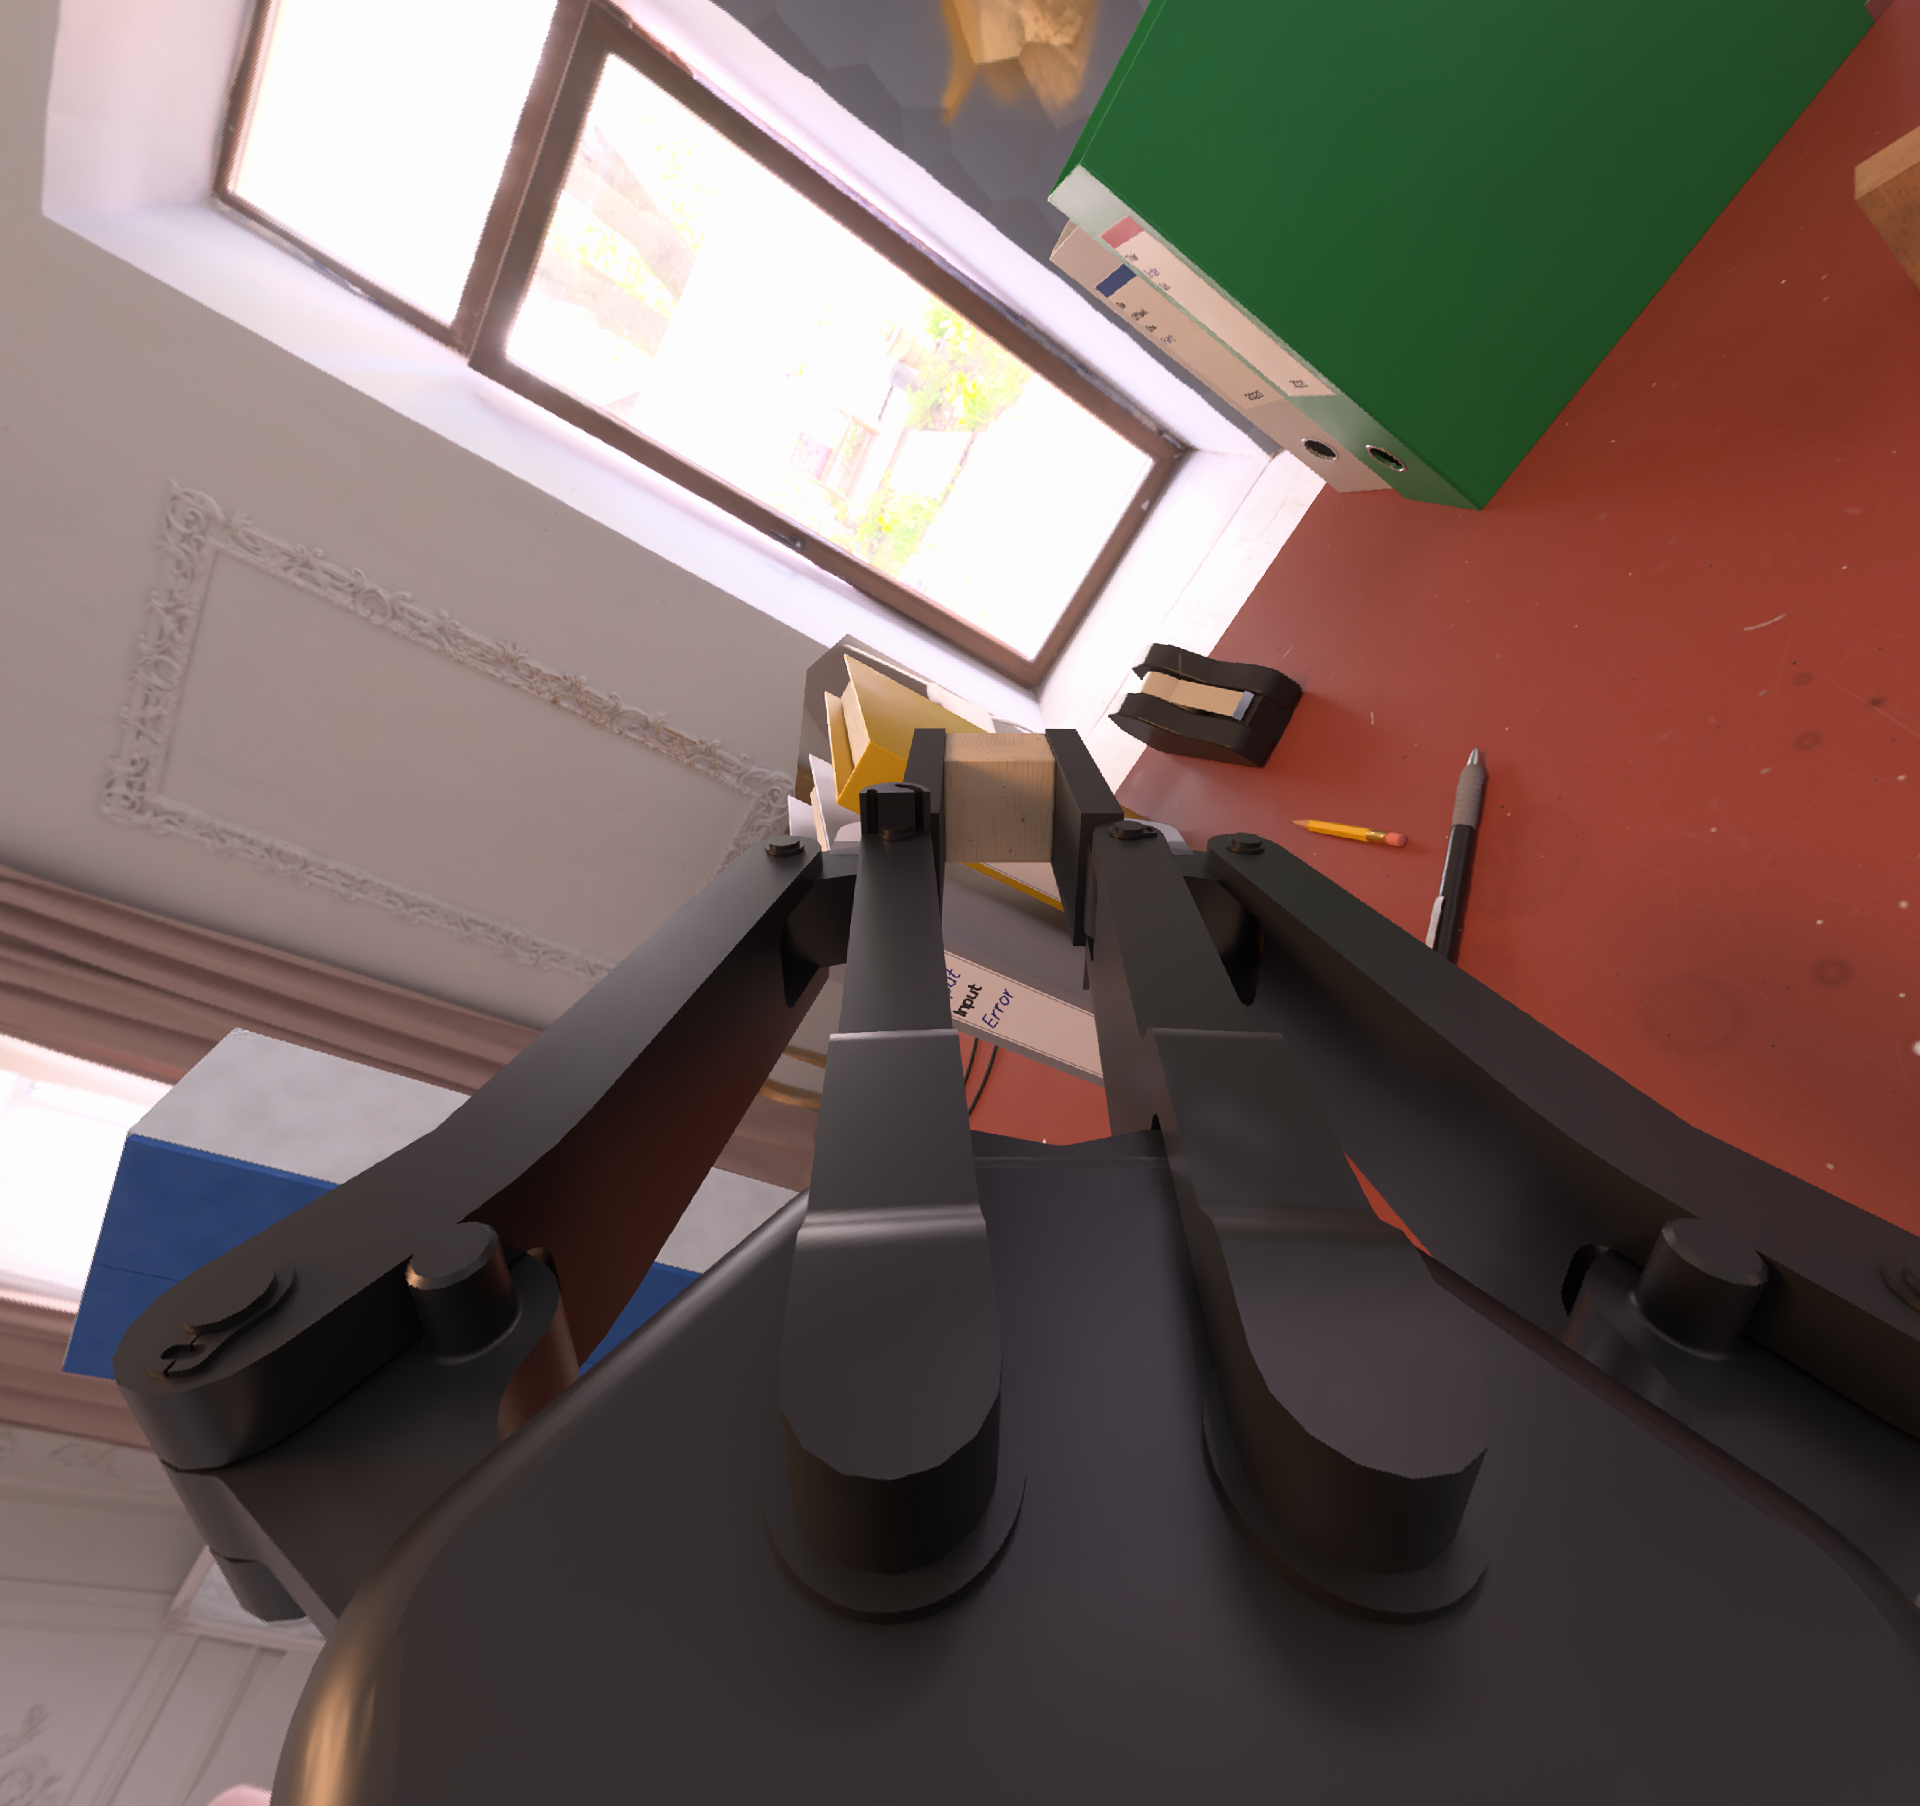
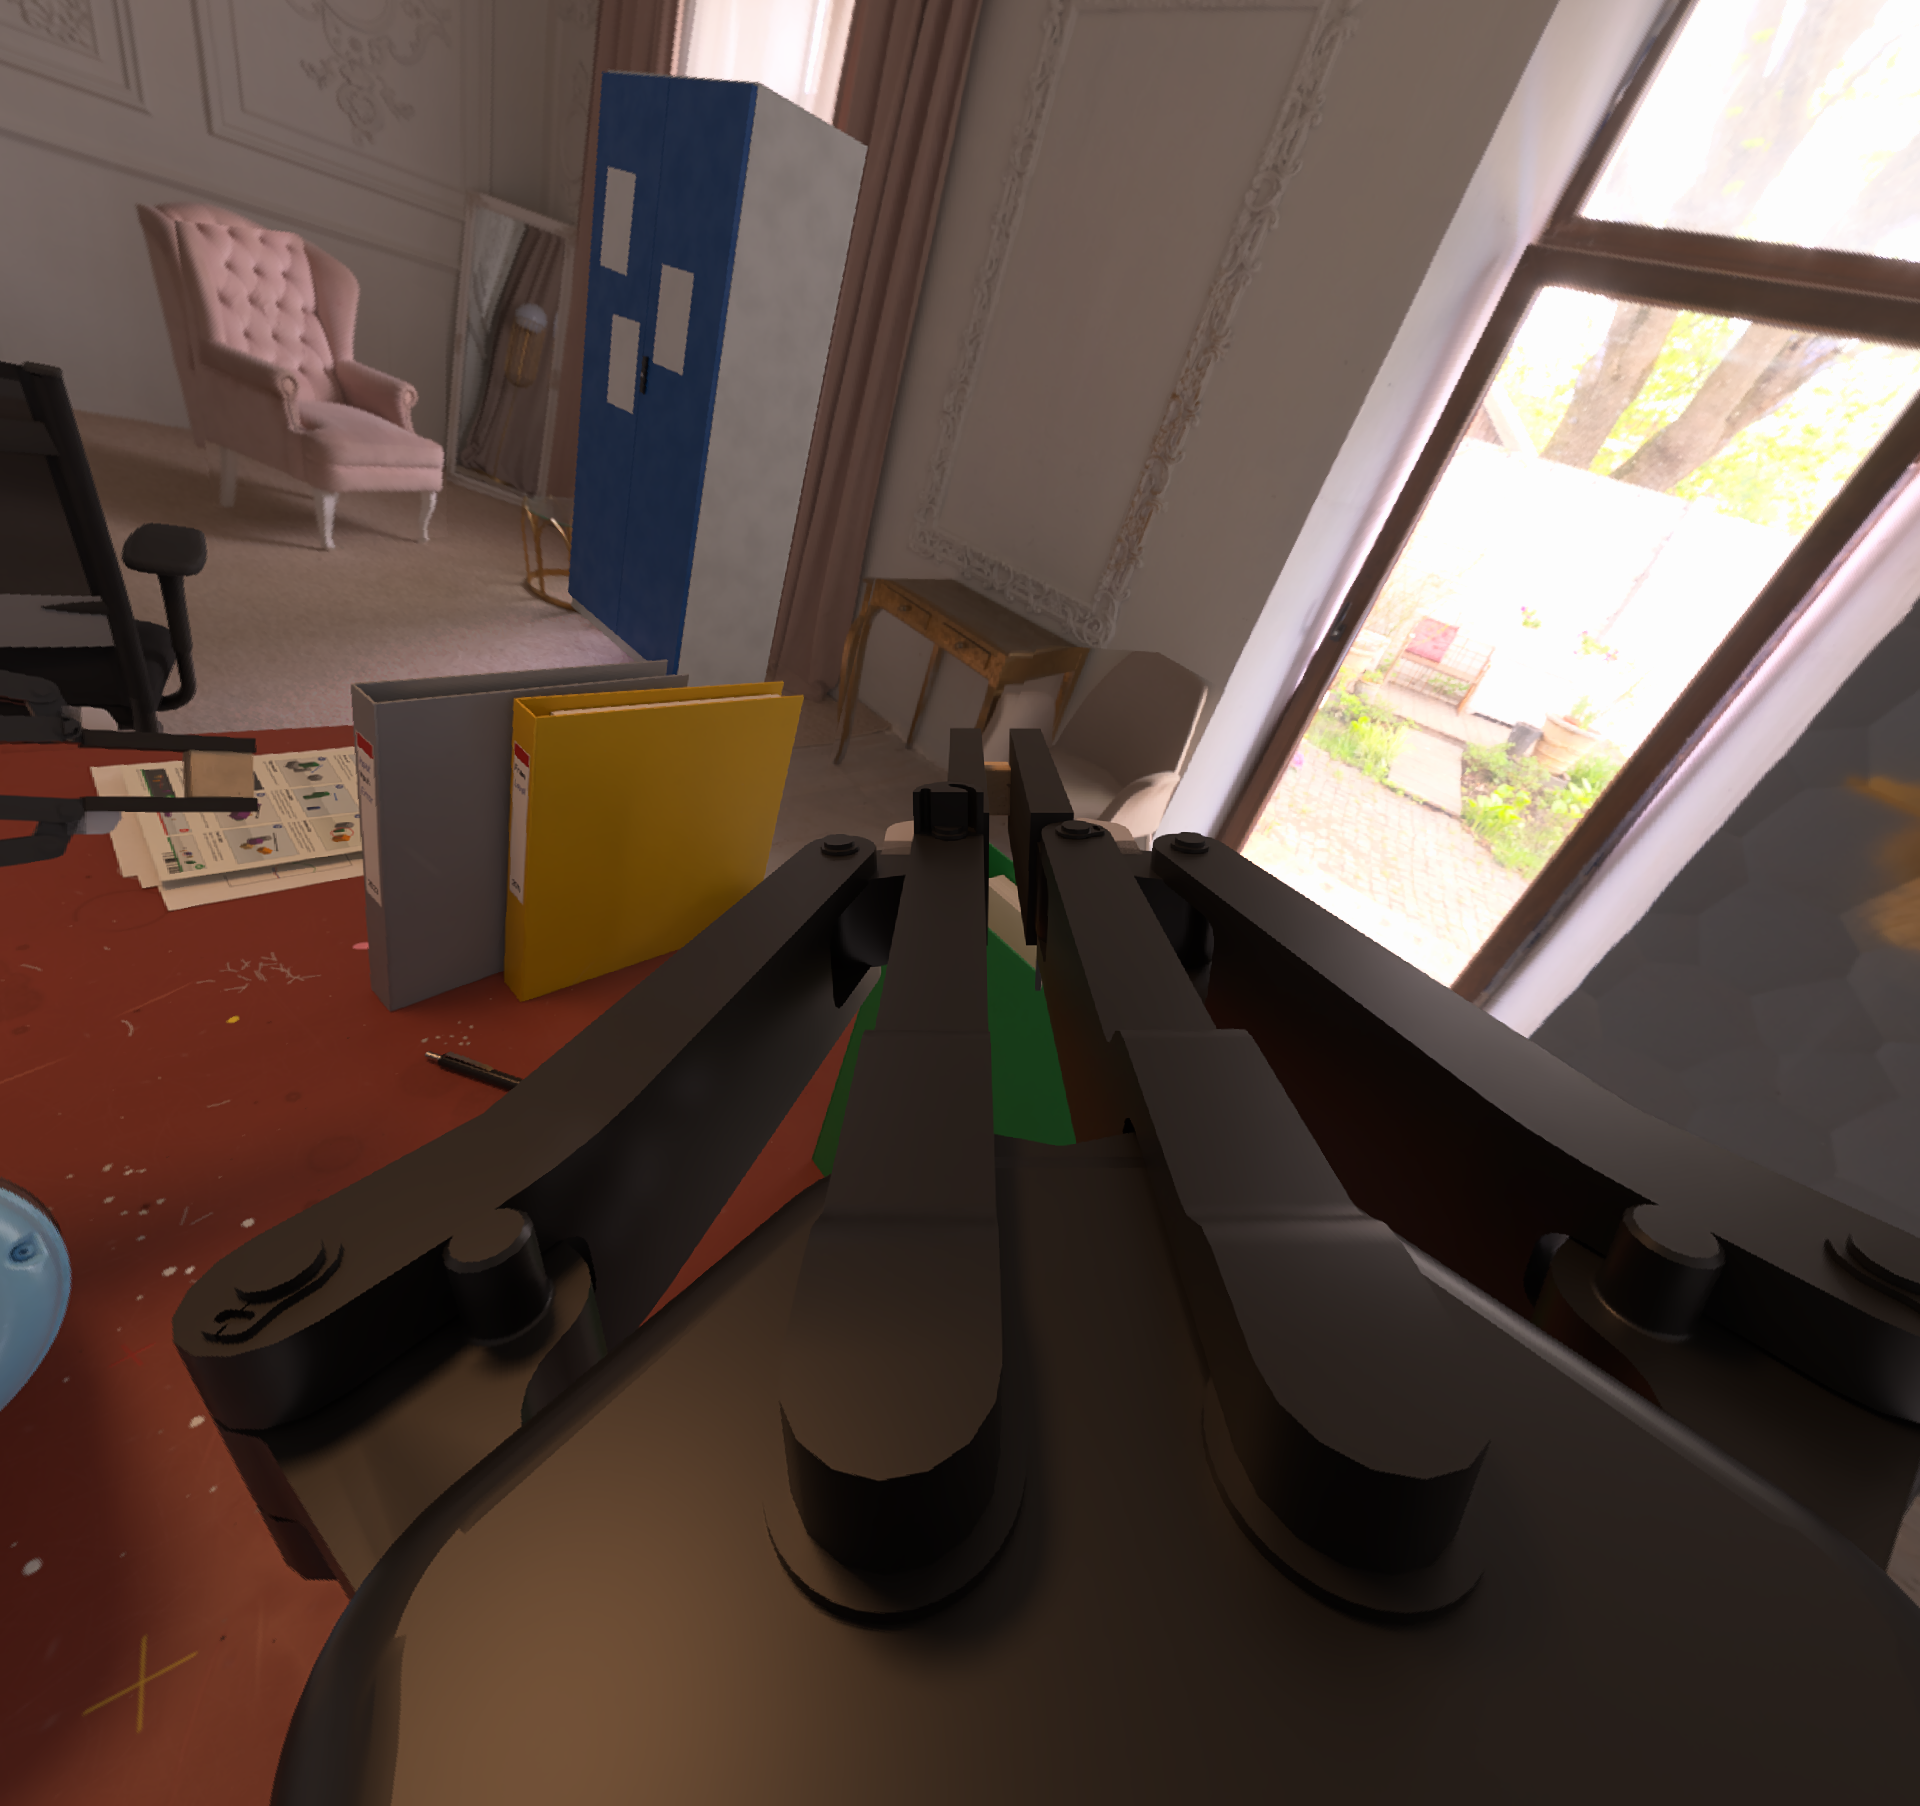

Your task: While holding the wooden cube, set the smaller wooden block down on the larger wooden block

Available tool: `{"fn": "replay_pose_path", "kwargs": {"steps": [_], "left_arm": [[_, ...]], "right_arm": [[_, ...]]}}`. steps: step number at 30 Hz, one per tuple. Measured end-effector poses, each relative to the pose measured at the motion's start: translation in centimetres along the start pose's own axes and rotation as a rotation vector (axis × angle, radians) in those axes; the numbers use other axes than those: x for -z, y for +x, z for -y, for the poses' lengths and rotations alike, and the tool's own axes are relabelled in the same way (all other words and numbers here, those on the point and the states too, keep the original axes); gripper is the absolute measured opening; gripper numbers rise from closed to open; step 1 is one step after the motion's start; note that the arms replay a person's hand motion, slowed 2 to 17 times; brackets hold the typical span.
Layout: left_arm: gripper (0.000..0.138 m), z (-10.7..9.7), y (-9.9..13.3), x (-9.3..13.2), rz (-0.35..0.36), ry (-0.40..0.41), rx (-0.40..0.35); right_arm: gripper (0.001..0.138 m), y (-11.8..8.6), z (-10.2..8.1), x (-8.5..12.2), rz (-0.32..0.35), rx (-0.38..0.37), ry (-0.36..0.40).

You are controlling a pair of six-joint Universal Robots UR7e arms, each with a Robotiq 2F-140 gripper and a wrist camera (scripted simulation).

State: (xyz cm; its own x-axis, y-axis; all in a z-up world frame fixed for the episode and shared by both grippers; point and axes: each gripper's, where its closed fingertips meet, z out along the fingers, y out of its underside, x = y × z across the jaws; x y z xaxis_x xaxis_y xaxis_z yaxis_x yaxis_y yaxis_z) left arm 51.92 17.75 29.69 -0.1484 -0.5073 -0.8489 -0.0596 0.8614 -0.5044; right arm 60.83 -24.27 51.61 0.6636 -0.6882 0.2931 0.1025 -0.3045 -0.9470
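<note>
In the left wrist view my left gripper (image 1: 997,780) is shut on a pale wooden cube (image 1: 1000,800), held above the red table (image 1: 1610,769). It also shows far left in the right wrist view, with the cube (image 2: 220,774) between its fingers. My right gripper (image 2: 995,780) is nearly closed. Only a thin tan sliver, the smaller wooden block (image 2: 997,769), shows between its pads. It hangs over a green binder (image 2: 935,1081). A wooden block (image 1: 1893,208) lies on the table, cut off by the right edge of the left wrist view.
The green binder (image 1: 1455,177) stands upright at the table's window end. A grey binder (image 2: 436,842) and a yellow binder (image 2: 655,821) stand upright, with papers (image 2: 239,831) beside them. A tape dispenser (image 1: 1205,707), a pencil (image 1: 1351,831) and a pen (image 1: 1455,852) lie on the table.
</note>
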Motion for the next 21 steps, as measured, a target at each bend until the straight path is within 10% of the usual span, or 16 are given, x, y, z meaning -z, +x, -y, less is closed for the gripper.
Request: {"fn": "replay_pose_path", "kwargs": {"steps": [21], "left_arm": [[0.025,0.0,0.1,-0.1,-0.002,-0.003,-0.004]], "right_arm": [[0.007,0.3,-2.2,-1.6,-0.030,0.030,-0.073]]}}
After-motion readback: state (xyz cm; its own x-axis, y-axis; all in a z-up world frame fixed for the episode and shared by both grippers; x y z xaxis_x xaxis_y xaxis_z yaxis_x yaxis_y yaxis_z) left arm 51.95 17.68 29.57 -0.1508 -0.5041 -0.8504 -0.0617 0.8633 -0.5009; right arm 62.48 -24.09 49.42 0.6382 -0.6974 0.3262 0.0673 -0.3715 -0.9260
